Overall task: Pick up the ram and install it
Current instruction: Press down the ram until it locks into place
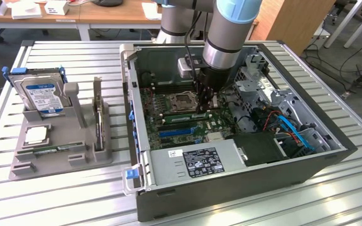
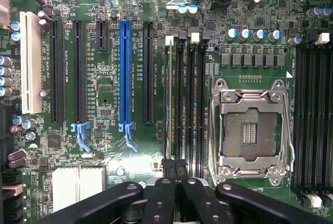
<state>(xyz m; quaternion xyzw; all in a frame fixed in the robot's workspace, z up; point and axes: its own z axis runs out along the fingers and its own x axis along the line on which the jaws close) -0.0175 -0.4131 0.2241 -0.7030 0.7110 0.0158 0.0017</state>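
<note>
The open case (image 1: 231, 188) sits on the table (image 1: 55, 197) toward the exterior view's right; a holder (image 1: 61, 141) with a drive (image 1: 43, 96) stands at its left edge.

The table (image 1: 55, 197) is ribbed metal, pale and faintly shiny under the light. The computer case (image 1: 231, 188) has dark matt outer walls and bare grey sheet-metal inside. The motherboard (image 2: 104, 83) is glossy green circuit board carrying matt black, blue and white plastic slots. The CPU socket (image 2: 252, 130) has a bright polished metal frame. The holder (image 1: 61, 150) beside the case looks like matt grey plastic; the hard drive (image 1: 43, 96) in it is silvery metal with a glossy paper label. The pincer (image 2: 177, 203) is smooth black, slightly shiny.
</note>
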